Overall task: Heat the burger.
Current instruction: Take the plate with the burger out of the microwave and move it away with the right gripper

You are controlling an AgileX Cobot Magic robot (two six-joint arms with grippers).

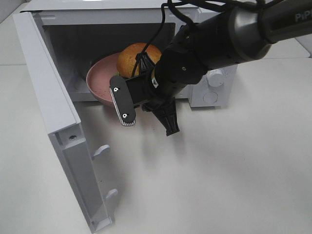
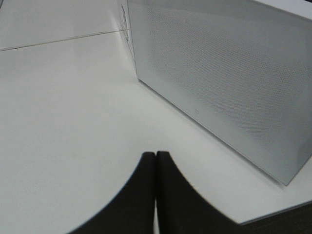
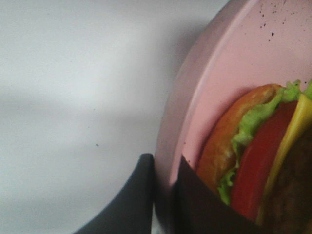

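The burger point(image 1: 135, 58), with a golden-brown bun, sits on a pink speckled plate point(image 1: 99, 78) at the mouth of the open white microwave point(image 1: 210, 90), partly inside the cavity. In the right wrist view my right gripper point(image 3: 164, 163) is shut on the plate's rim point(image 3: 195, 97), one finger outside and one inside. The burger point(image 3: 258, 156) lies right beside it, showing lettuce, tomato and cheese. My right arm point(image 1: 204, 48) reaches in from the upper right. My left gripper point(image 2: 156, 158) is shut and empty, low over the white table beside the microwave's open door point(image 2: 219, 73).
The microwave door point(image 1: 51, 107) stands swung open on the left, its edge reaching toward the table's front. The knobs point(image 1: 215, 78) are on the microwave's right panel. The white table point(image 1: 234, 170) spreads in front and to the right.
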